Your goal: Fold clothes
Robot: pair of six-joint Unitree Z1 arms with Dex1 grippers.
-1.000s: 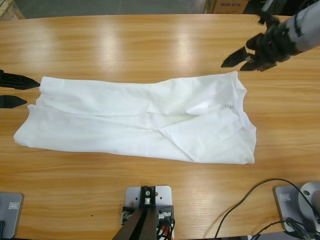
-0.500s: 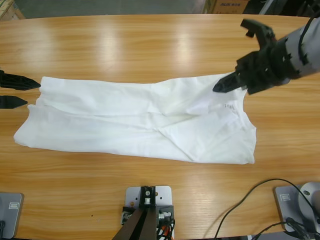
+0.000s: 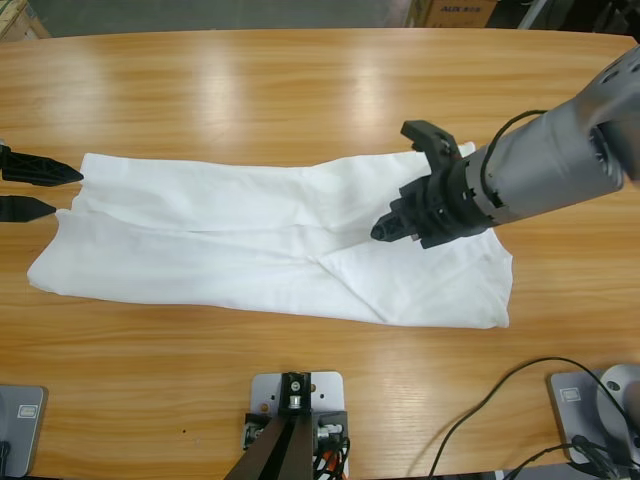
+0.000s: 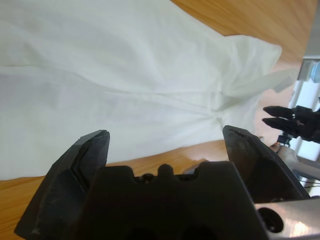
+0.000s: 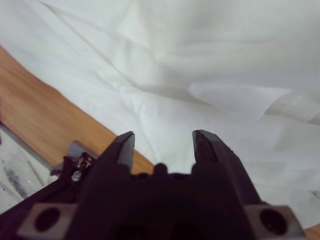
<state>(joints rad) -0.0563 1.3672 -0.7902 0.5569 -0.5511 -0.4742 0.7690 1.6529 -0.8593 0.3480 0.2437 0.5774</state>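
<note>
While parted, right claw (image 3: 381, 230) over T-shirt (image 3: 220, 225)

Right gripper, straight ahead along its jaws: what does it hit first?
Most likely the T-shirt. The right gripper hangs over the shirt's middle folds, jaws open, and its wrist view shows white fabric ahead. Height above the cloth is unclear.

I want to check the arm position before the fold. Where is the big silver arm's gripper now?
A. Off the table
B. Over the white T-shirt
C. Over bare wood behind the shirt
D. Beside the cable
B: in the high view the gripper hangs over the T-shirt.
</note>
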